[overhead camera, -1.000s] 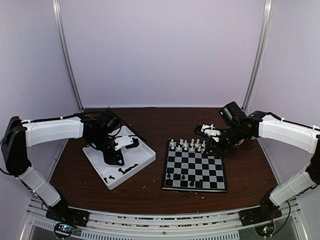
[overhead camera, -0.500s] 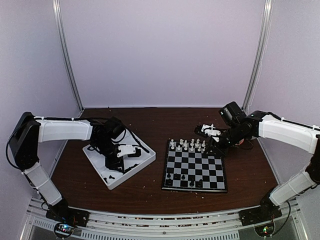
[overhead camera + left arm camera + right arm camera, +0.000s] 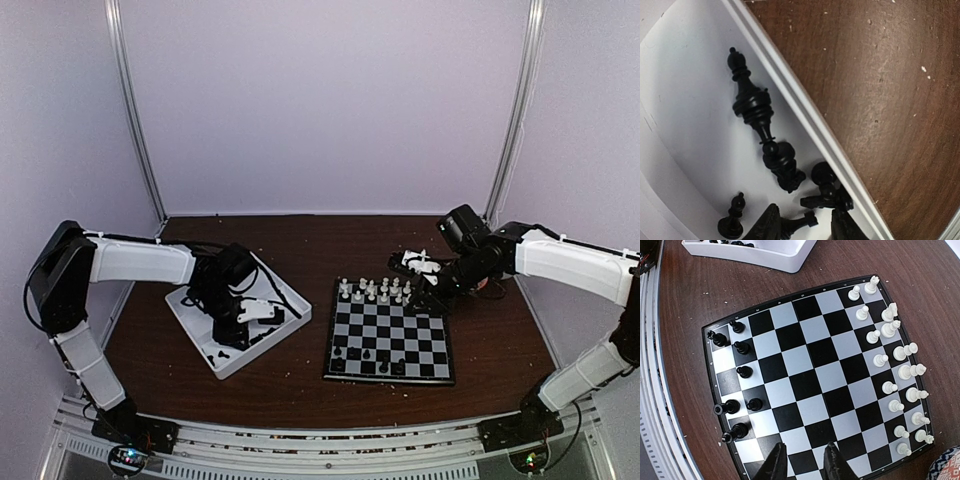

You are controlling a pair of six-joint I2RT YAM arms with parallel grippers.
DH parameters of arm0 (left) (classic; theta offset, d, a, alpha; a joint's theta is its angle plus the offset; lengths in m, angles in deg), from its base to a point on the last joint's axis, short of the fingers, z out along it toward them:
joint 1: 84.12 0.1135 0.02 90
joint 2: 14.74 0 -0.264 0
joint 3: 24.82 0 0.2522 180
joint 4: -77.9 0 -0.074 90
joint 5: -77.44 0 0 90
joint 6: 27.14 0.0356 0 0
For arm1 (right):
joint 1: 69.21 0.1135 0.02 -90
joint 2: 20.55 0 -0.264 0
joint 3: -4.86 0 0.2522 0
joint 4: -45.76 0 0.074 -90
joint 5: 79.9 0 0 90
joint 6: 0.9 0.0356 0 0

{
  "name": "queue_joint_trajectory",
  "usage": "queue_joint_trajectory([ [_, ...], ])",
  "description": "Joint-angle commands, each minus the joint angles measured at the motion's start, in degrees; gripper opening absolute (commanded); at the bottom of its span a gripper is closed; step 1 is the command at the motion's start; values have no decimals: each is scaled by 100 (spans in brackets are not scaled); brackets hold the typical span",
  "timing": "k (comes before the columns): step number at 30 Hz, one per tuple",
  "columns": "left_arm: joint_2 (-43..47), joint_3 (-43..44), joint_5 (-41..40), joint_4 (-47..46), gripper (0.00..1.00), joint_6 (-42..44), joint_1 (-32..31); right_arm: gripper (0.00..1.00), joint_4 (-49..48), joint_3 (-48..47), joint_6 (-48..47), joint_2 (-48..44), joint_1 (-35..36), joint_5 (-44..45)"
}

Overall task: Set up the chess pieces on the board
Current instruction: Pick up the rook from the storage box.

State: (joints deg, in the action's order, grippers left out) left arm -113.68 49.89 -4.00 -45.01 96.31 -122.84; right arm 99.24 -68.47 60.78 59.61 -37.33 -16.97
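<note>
Several black chess pieces [image 3: 754, 102] lie on their sides in the white tray [image 3: 685, 70], against its right wall. My left gripper [image 3: 805, 227] is open low over them, and one lying piece [image 3: 807, 219] sits between its fingers, untouched on the right side. The board [image 3: 815, 375] holds several black pieces [image 3: 742, 346] along its near rows and white pieces [image 3: 889, 387] along the far rows. My right gripper [image 3: 804, 462] hovers open over the board's far right corner with nothing between its fingers. From above, the left gripper [image 3: 243, 322] is down in the tray and the right gripper [image 3: 418, 272] is at the board [image 3: 392, 345].
The tray [image 3: 293, 300] stands left of the board on the brown table, and its corner [image 3: 775, 259] shows in the right wrist view. A patterned cloth object [image 3: 946, 466] lies past the board's far right corner. Small crumbs dot the tabletop.
My left arm has swung right and down, bringing its gripper to the near-right part of the tray. The right arm has stayed still.
</note>
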Motion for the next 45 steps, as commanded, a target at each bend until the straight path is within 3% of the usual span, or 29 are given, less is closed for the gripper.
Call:
queue_joint_trajectory([
  [1,-152,-12,-80,-36,35,122,-60,27,77,29,-34,68,-42,-70],
  [8,-136,-31,-301,9,33,-82,-151,27,84,23,-34,73,-50,-79],
  [15,590,72,-455,76,35,-377,-145,27,100,16,-42,97,-57,-97],
  [24,1320,-695,-791,222,35,-394,-145,27,117,-7,-50,139,-68,-136],
  [45,210,-481,-1203,360,20,-345,-422,26,149,-28,-57,208,-68,-176],
])
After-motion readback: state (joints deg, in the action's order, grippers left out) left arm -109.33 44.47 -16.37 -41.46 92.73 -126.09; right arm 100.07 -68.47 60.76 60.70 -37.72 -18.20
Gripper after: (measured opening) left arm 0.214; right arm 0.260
